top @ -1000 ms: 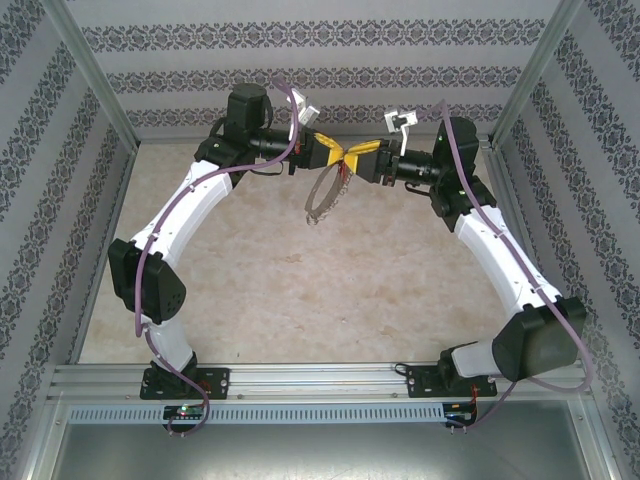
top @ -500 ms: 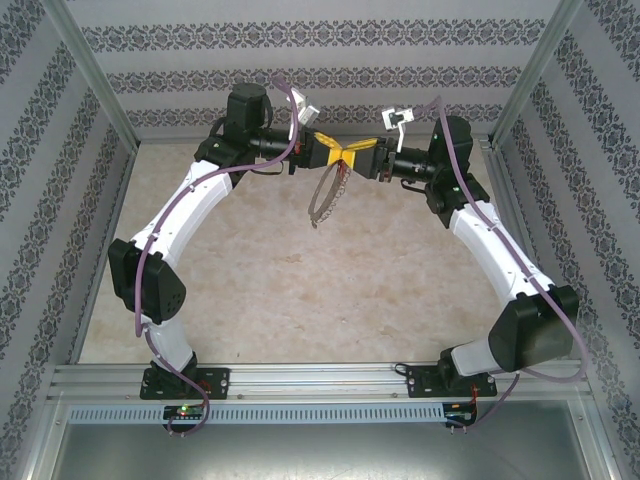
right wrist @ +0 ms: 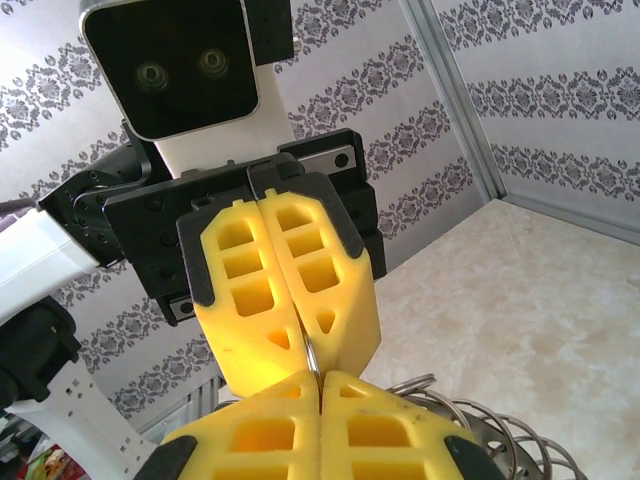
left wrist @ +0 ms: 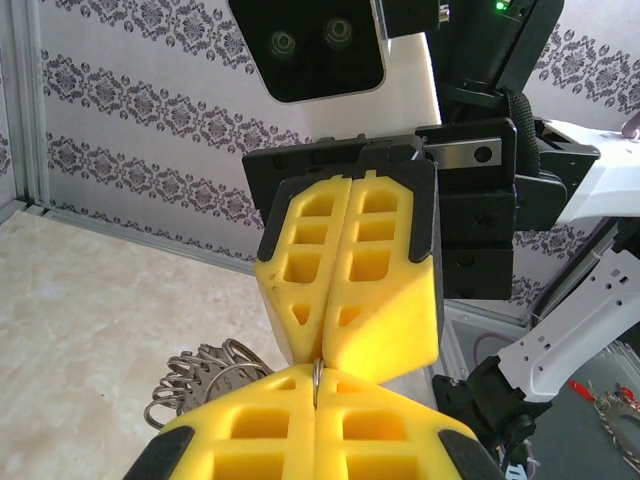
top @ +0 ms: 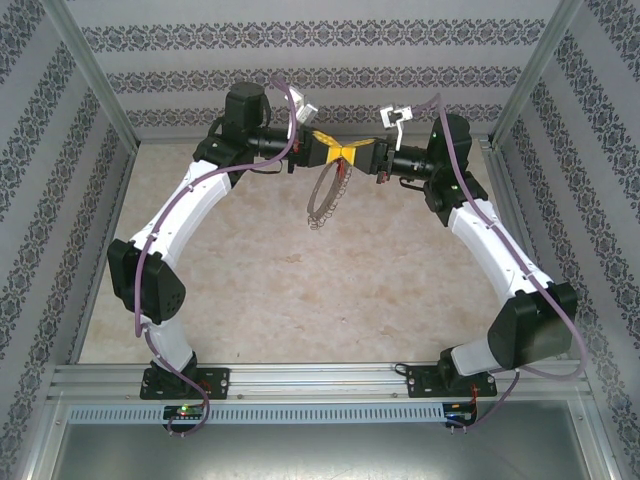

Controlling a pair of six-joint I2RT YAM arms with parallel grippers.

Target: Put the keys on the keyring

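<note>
Both hands meet tip to tip, raised over the far middle of the table [top: 250,280]. The left hand [top: 337,152] and right hand [top: 353,153] are each pinched fully closed, yellow fingers [left wrist: 380,260] pressed flat together, with a thin wire of the keyring [top: 325,195] caught in the seams where the tips touch. Keyring hangs from that pinch as a floppy loop slanting down toward the left arm's side, small wire rings strung along its right side down to its low end.
</note>
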